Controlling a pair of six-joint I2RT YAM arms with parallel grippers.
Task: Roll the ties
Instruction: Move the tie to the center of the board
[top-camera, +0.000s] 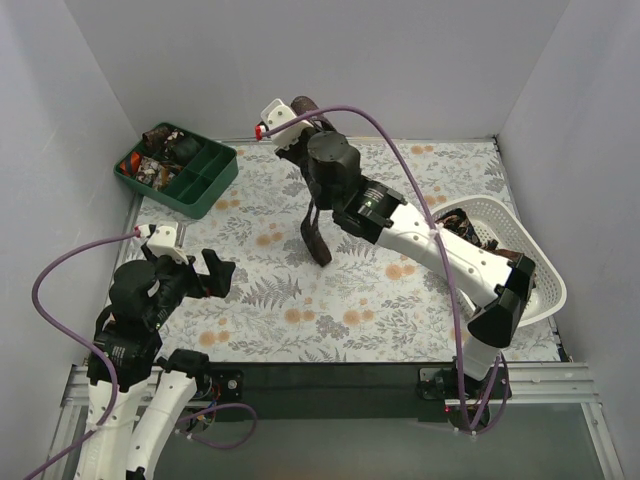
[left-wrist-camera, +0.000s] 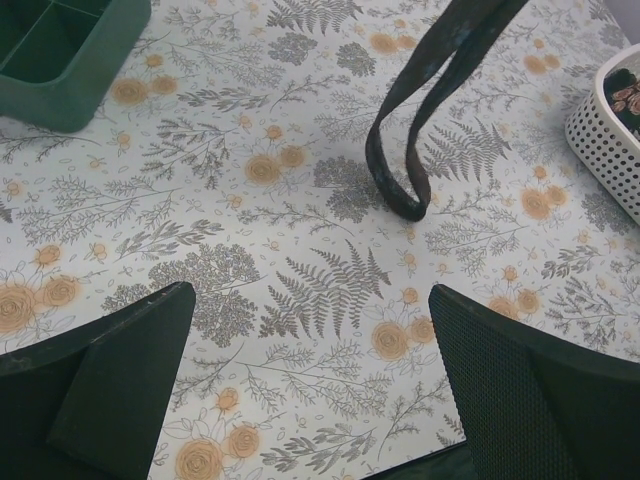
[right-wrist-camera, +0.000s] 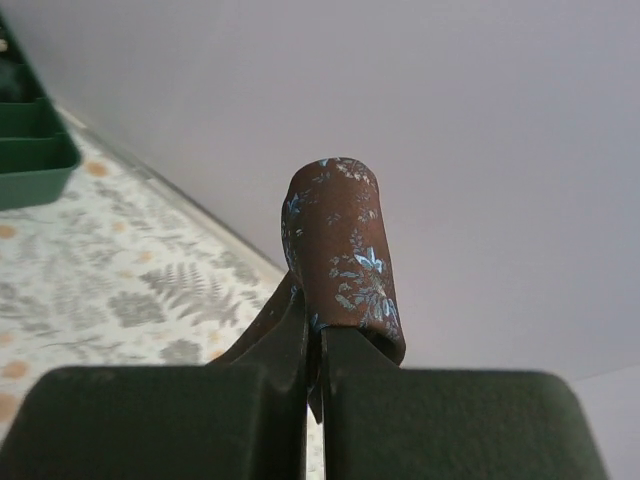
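We see the right gripper (right-wrist-camera: 315, 345) pinching a brown tie (top-camera: 316, 240) that dangles unrolled to the middle of the tabletop (top-camera: 300, 305), left gripper (top-camera: 195, 272) gaping empty, so this roll hasn't begun, we reckon.

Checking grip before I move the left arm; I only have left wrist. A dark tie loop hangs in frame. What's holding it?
Observer: Right pincer, shut on a fold of the tie, raised near the back wall.
Operator: Pattern? Looks plain here.
Observer: Brown with small blue floral print.
Operator: Anything in the green tray? I only see a corner.
Observer: Dark patterned bundles in its far compartments; can't tell if they're rolled ties.
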